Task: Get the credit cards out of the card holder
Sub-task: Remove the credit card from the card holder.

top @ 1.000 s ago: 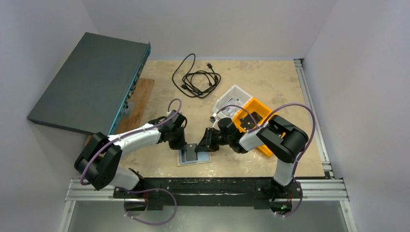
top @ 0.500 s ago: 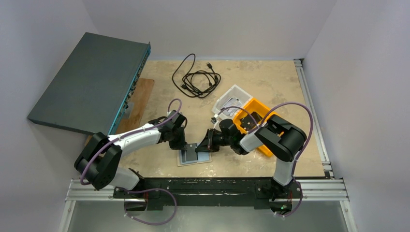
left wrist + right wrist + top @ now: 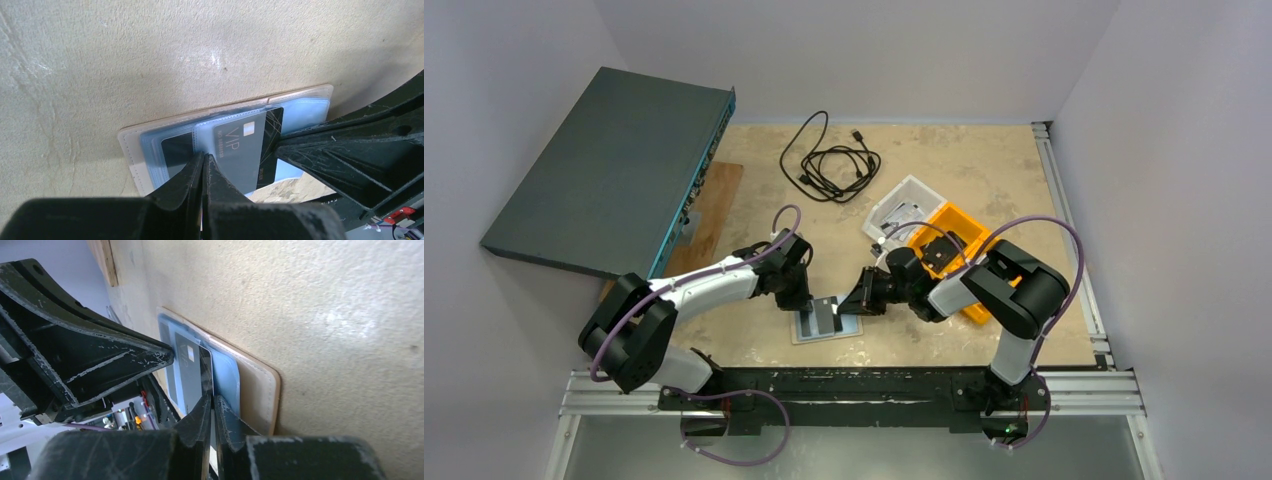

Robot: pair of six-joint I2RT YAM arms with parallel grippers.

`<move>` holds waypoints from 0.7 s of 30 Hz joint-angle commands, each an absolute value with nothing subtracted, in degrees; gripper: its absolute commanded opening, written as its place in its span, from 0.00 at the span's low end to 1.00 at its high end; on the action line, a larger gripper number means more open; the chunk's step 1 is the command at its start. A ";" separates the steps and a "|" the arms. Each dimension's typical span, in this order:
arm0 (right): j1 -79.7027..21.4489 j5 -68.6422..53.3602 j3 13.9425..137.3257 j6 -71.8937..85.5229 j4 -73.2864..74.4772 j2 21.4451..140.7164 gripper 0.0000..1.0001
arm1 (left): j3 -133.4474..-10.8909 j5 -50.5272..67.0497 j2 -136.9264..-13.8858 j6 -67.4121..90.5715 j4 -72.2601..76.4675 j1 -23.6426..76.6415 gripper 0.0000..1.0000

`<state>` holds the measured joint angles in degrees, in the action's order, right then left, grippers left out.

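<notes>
Two cards stick out of the card holder point(image 3: 134, 150), which lies open and flat on the table point(image 3: 984, 170) near its front edge, between both grippers. A grey card point(image 3: 240, 145) marked VIP lies over a black card point(image 3: 272, 135), both skewed past the blue-grey sleeves. We see the right gripper point(image 3: 210, 402) with fingers almost together, the black card's edge running into the slit between them. The left gripper point(image 3: 205, 159) has its fingers pressed together, tips on the holder's clear sleeve; we cannot tell whether they pinch it. Farther back an orange bin point(image 3: 946, 222) touches a white tray point(image 3: 904, 205), with a coiled black cable point(image 3: 834, 160) beyond and a dark flat box point(image 3: 604, 170) far left.
</notes>
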<state>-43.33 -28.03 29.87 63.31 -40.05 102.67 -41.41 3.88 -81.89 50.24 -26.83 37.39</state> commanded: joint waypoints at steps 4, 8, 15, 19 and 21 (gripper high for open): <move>-42.56 -27.40 29.09 62.24 -40.77 101.71 0.08 | -39.73 -0.80 -83.92 49.24 -31.89 37.09 0.00; -42.60 -27.65 29.89 61.79 -40.73 102.11 0.22 | -39.73 -0.41 -84.10 49.20 -31.46 37.09 0.00; -42.67 -28.77 31.85 61.00 -40.29 104.83 0.29 | -40.17 -0.26 -84.48 48.78 -31.26 37.14 0.00; -42.71 -29.64 32.44 61.49 -41.45 106.85 0.24 | -40.47 -0.26 -84.55 48.72 -31.28 37.10 0.00; -42.71 -29.77 32.51 61.53 -41.50 107.17 0.20 | -40.67 -0.26 -84.68 48.64 -31.39 37.10 0.00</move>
<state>-42.72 -30.63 31.73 63.00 -42.19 105.23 -41.69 3.95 -82.21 50.19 -27.00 37.36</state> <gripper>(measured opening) 0.232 0.003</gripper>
